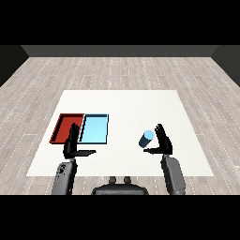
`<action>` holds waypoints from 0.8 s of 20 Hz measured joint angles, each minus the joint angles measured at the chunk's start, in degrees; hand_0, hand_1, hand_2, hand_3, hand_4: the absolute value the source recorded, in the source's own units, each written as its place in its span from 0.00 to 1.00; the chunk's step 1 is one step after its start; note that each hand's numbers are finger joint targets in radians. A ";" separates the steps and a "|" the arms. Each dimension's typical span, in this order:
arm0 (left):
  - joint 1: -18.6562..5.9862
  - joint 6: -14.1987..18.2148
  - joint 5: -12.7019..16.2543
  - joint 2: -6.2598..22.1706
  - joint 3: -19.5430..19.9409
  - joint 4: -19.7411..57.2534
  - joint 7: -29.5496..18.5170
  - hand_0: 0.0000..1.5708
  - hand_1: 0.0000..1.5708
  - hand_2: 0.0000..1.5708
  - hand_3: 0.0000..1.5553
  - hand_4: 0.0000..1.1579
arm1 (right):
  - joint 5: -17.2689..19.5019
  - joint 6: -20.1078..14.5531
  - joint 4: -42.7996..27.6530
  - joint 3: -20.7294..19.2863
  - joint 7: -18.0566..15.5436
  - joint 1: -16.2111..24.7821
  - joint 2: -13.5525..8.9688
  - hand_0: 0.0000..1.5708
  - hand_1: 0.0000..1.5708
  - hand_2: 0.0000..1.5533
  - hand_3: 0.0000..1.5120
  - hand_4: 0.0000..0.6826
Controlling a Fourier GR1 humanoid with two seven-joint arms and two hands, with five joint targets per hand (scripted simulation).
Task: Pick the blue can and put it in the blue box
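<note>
— Blue can (pixel 146 138): where does it stand?
— On the white table (pixel 140 103), around four o'clock from the table's middle, well apart from both trays. But take it from the left first.
— Go on.
— At nine o'clock lies the red tray (pixel 63 126), the light blue tray (pixel 95 129) touching its right side. The left hand (pixel 72 144) rises over the red tray's near right corner, fingers straight, thumb out toward three o'clock, grasping nothing.
— And the right hand (pixel 163 142)?
— Just beside the can, at its three o'clock, fingers straight and raised, thumb reaching under toward nine o'clock. Released; whether it touches the can, I cannot tell.
</note>
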 measured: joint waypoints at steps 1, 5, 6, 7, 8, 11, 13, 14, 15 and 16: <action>-0.99 -0.12 0.18 0.28 0.58 1.06 -0.10 0.00 0.00 0.00 0.00 0.00 | -0.17 -0.14 0.03 -0.21 0.38 -0.31 -0.16 0.00 0.00 0.00 0.00 0.00; -1.14 1.30 -1.25 -0.43 -0.09 0.63 0.30 0.00 0.00 0.00 0.00 0.00 | 0.23 -1.01 4.20 -0.86 -0.34 -2.50 -0.29 0.00 0.00 0.00 0.00 0.00; -0.98 0.89 -0.78 -0.06 0.36 0.31 0.55 0.00 0.00 0.00 0.00 0.00 | 0.16 -1.22 4.49 -0.88 -0.24 -2.43 -0.18 0.00 0.00 0.00 0.00 0.00; -1.41 1.48 -1.38 -0.39 0.02 0.50 0.66 0.00 0.00 0.00 0.00 0.00 | -0.29 -0.99 5.52 -1.33 -0.40 -2.93 -0.38 0.00 0.00 0.00 0.00 0.00; -1.47 1.66 -1.54 -0.60 -0.17 0.39 0.60 0.00 0.00 0.00 0.00 0.00 | -0.51 -1.07 6.31 -1.45 -0.19 -3.49 -0.38 0.00 0.00 0.00 0.00 0.00; -1.48 1.26 -1.18 -0.32 0.53 1.38 -0.64 0.00 0.00 0.00 0.00 0.00 | -0.82 -1.60 8.62 -1.34 -0.45 -4.97 0.39 0.00 0.00 0.00 0.00 0.00; -2.38 1.03 -0.79 -0.20 0.91 2.21 -0.55 0.00 0.00 0.00 0.00 0.00 | -1.39 -1.57 12.11 -2.20 -1.09 -7.13 0.21 0.00 0.00 0.00 0.00 0.00; -2.17 0.66 -0.43 0.32 1.22 1.35 0.17 0.00 0.00 0.00 0.00 0.00 | -1.16 -1.32 14.87 -2.46 -2.95 -7.89 0.25 0.00 0.00 0.00 0.00 0.00; -1.32 1.11 -1.02 0.00 0.67 0.32 0.35 0.00 0.00 0.00 0.00 0.00 | -1.60 -0.78 15.54 -2.80 -3.44 -7.92 -0.08 0.00 0.00 0.00 0.00 0.00; -0.56 1.10 -1.27 0.07 0.50 -0.68 0.52 0.00 0.00 0.00 0.00 0.00 | -1.60 -0.94 16.34 -2.67 -3.83 -8.22 0.18 0.00 0.00 0.00 0.00 0.00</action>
